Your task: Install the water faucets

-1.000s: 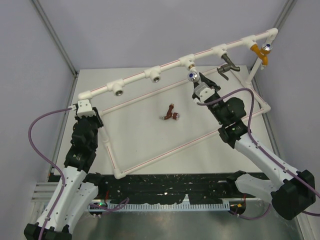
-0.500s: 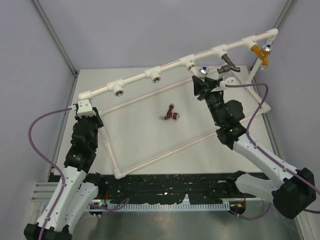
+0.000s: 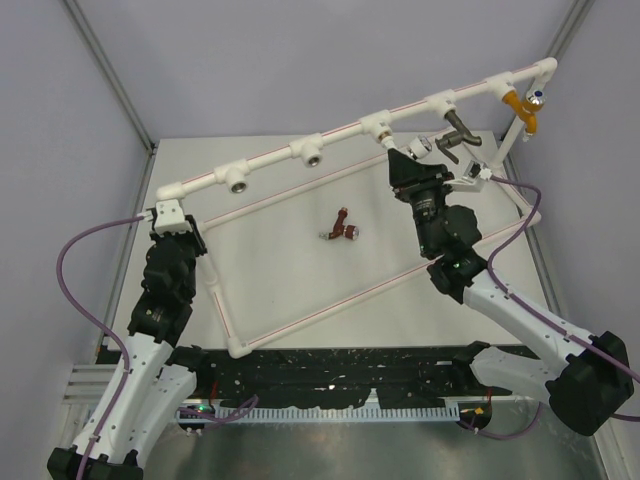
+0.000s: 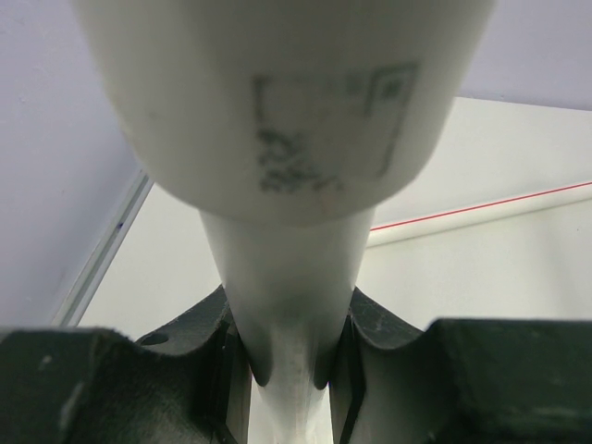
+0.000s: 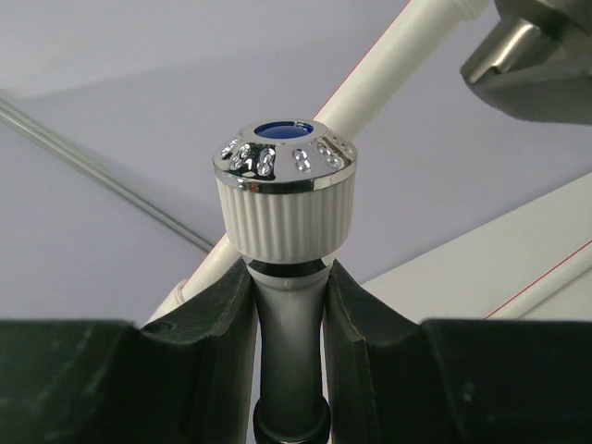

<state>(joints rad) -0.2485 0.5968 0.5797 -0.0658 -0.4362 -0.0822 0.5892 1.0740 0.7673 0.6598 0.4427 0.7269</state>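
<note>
My right gripper [image 3: 413, 160] is shut on the white faucet [image 3: 419, 148], just below the white pipe's upper rail [image 3: 340, 133], between a tee socket [image 3: 380, 126] and a dark metal tap [image 3: 458, 130]. In the right wrist view the gripper [image 5: 289, 319] clamps the faucet's grey stem, and the blue-and-silver knob [image 5: 287, 190] stands above the fingers. The reddish-brown faucet [image 3: 343, 228] lies on the table inside the pipe frame. My left gripper [image 3: 170, 215] is shut on the frame's left corner post [image 4: 287, 268]; it also shows in the left wrist view [image 4: 289, 365].
The upper rail has two open tee sockets [image 3: 237, 181] [image 3: 312, 153] to the left. A yellow tap [image 3: 525, 105] hangs at the rail's right end. The dark tap shows at the right wrist view's top right [image 5: 536, 51]. The lower frame pipes [image 3: 330, 305] lie on the table.
My right gripper has rolled almost in place with the white faucet. The left arm has not moved.
</note>
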